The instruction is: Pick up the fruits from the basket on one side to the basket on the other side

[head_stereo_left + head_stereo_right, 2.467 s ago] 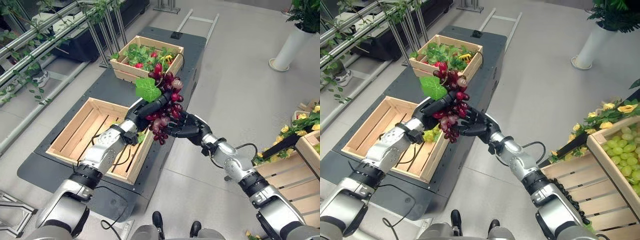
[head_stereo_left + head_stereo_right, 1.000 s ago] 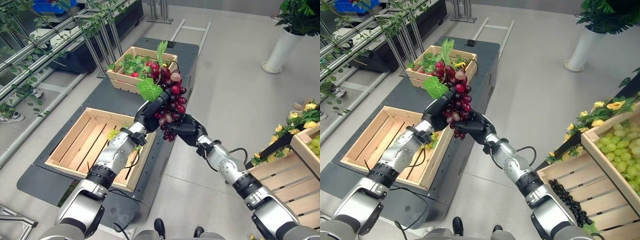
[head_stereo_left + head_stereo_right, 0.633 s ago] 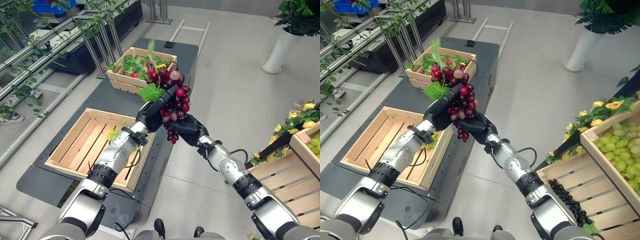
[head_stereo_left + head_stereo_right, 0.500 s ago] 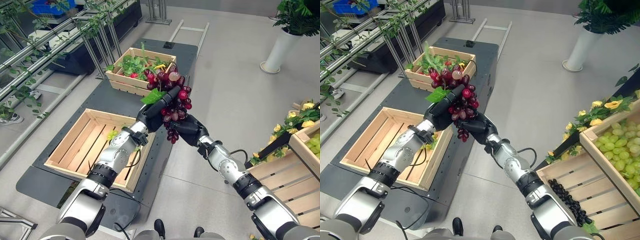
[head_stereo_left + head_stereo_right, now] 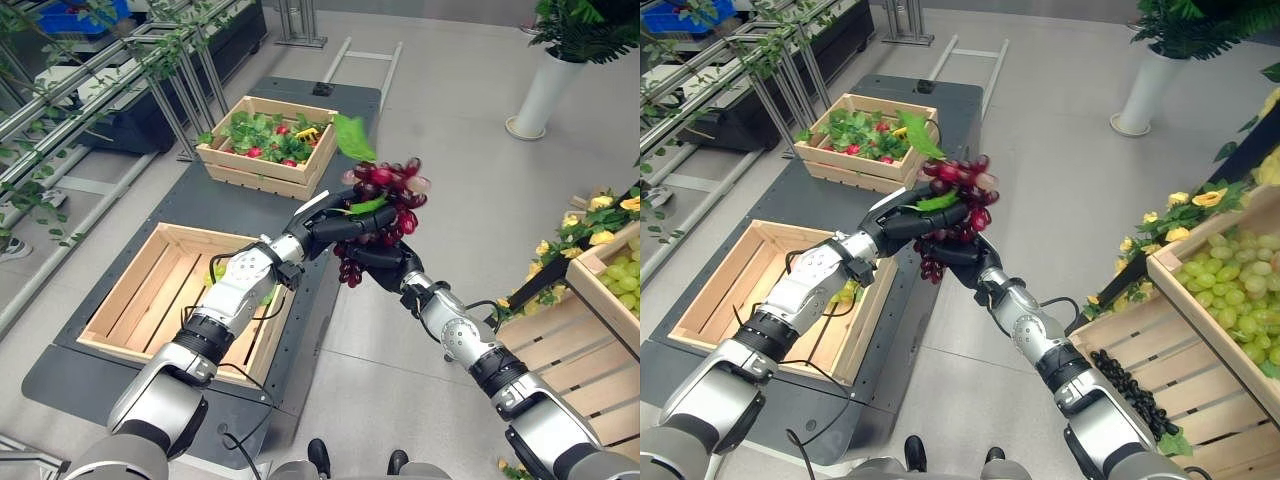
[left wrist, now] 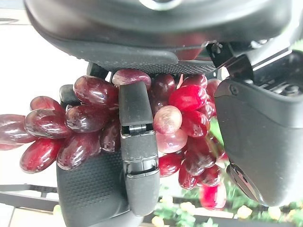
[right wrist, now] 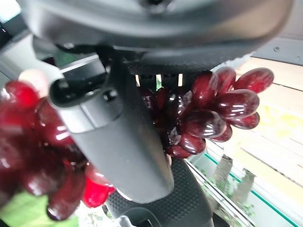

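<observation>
Platform [image 5: 350, 120]: dark, low, carried both wooden crates.
Near crate [image 5: 150, 300]: wooden slats, open; a small green bunch [image 5: 215, 272] lay at its right side, by the left forearm.
Far crate [image 5: 268, 147]: filled with green leaves and small red fruit.
Right-side crates [image 5: 1230, 290]: held green grapes; lower one [image 5: 1140, 390] held dark grapes at its edge.
Red grape bunch [image 5: 385, 200]: was held up in the air between both hands, past the right edge of the platform, over the floor; green leaf [image 5: 352, 136] stood up from its top.
Left hand [image 5: 335, 225]: fingers were nearly straight across the middle of the red grape bunch.
Right hand [image 5: 385, 262]: was cupped beneath the bunch, fingers curled round its lower grapes; some berries hung down at its left.
</observation>
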Robot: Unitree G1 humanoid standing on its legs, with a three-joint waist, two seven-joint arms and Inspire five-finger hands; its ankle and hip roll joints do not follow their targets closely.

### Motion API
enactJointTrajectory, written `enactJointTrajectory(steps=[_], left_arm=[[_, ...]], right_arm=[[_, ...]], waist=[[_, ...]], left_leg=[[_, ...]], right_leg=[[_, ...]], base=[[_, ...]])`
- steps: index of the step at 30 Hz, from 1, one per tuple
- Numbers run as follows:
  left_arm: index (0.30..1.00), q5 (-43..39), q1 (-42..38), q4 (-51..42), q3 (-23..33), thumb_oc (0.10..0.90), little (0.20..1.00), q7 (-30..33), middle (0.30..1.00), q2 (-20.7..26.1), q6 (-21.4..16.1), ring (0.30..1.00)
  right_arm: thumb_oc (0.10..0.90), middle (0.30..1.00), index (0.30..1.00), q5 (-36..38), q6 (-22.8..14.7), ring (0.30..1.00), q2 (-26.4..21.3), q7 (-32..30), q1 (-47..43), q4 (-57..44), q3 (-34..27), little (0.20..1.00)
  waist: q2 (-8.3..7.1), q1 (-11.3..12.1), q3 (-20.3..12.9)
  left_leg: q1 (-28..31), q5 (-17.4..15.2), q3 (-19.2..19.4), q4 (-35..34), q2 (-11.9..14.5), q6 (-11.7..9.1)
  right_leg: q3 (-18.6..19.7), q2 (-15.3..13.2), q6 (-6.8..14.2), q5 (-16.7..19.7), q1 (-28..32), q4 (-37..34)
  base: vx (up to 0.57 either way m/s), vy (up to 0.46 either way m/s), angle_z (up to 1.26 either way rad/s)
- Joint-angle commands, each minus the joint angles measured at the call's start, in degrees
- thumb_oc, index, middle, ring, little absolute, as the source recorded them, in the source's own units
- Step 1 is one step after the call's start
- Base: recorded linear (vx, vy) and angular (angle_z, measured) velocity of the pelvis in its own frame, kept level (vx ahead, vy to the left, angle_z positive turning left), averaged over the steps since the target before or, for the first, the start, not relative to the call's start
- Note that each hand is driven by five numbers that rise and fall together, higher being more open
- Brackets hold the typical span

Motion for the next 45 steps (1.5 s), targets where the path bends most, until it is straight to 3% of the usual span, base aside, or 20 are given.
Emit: enactJointTrajectory(steps=[1, 6, 20, 25, 29, 35, 45], left_arm=[[0.900, 3.7, -5.3, 12.9, 2.8, 0.800, 0.900, 8.2, 0.900, 7.0, -5.6, 0.900], [0.900, 1.5, -3.8, 12.2, 4.5, 0.800, 0.900, 10.5, 0.900, 7.7, -6.7, 0.900], [0.900, 1.6, 1.4, 9.0, 11.8, 0.800, 0.900, 25.4, 0.900, 5.6, -15.7, 0.900], [0.900, 11.2, 1.6, 8.0, 12.6, 0.800, 0.900, 34.0, 0.900, 5.9, -21.8, 0.900], [0.900, 17.5, 1.4, 7.0, 11.8, 0.800, 0.900, 38.6, 0.900, 7.0, -24.1, 0.900], [0.900, 31.3, 1.2, 3.5, 9.9, 0.800, 0.900, 50.5, 0.900, 9.0, -27.4, 0.900], [0.900, 36.7, 0.5, 0.2, 8.0, 0.800, 0.900, 56.4, 0.900, 10.1, -26.8, 0.900]], right_arm=[[0.400, 0.300, 0.300, 1.7, -12.1, 0.300, 1.2, 4.1, -3.0, 0.4, -10.4, 0.300], [0.400, 0.300, 0.300, 0.9, -11.9, 0.300, -0.5, 4.6, 0.9, 1.5, -12.6, 0.300], [0.400, 0.300, 0.300, 1.3, -9.7, 0.300, -0.6, 12.5, 15.3, 7.2, -17.1, 0.300], [0.400, 0.300, 0.300, 2.6, -9.5, 0.300, 0.5, 14.5, 19.6, 9.1, -17.3, 0.300], [0.400, 0.300, 0.300, 2.7, -9.7, 0.300, 0.7, 15.2, 21.5, 9.5, -17.4, 0.300], [0.400, 0.300, 0.300, 4.0, -9.4, 0.300, 1.2, 16.6, 24.5, 10.7, -17.8, 0.300], [0.400, 0.300, 0.300, 4.9, -9.3, 0.300, 2.3, 17.1, 26.2, 11.5, -17.4, 0.300]], waist=[[1.23, -1.3, -9.7], [1.32, -2.3, -9.3], [1.79, -5.6, -7.9], [1.88, -6.3, -7.6], [1.92, -6.6, -7.6], [1.69, -6.7, -7.9], [1.33, -6.6, -8.2]], left_leg=[[1.4, -6.7, 0.4, 0.0, 0.3, -2.6], [1.5, -6.7, 1.3, 0.0, 0.5, -2.7], [2.6, -7.5, 3.3, 0.0, 1.0, -3.2], [2.6, -7.4, 3.7, 0.0, 1.3, -3.4], [2.6, -7.3, 3.9, 0.0, 1.4, -3.6], [2.7, -7.4, 3.9, 0.0, 1.5, -3.8], [2.6, -7.5, 3.3, 0.0, 1.4, -3.8]], right_leg=[[0.1, 1.4, -0.8, -0.4, -3.3, 0.0], [0.9, 1.6, -0.7, -0.2, -3.7, 0.0], [2.9, 2.2, -0.5, -0.9, -3.6, 0.2], [3.0, 2.4, -0.8, -1.1, -3.8, 0.5], [3.0, 2.5, -0.8, -1.0, -3.8, 0.4], [2.6, 2.6, -0.8, -1.0, -3.5, 0.1], [2.5, 2.7, -0.8, -0.9, -3.5, 0.2]], base=[[-0.01, 0.005, -0.12], [-0.01, 0.001, -0.15], [0.02, -0.016, -0.13], [0.02, -0.054, -0.10], [0.01, -0.031, -0.02], [0.01, -0.016, 0.00], [0.00, 0.000, 0.00]])
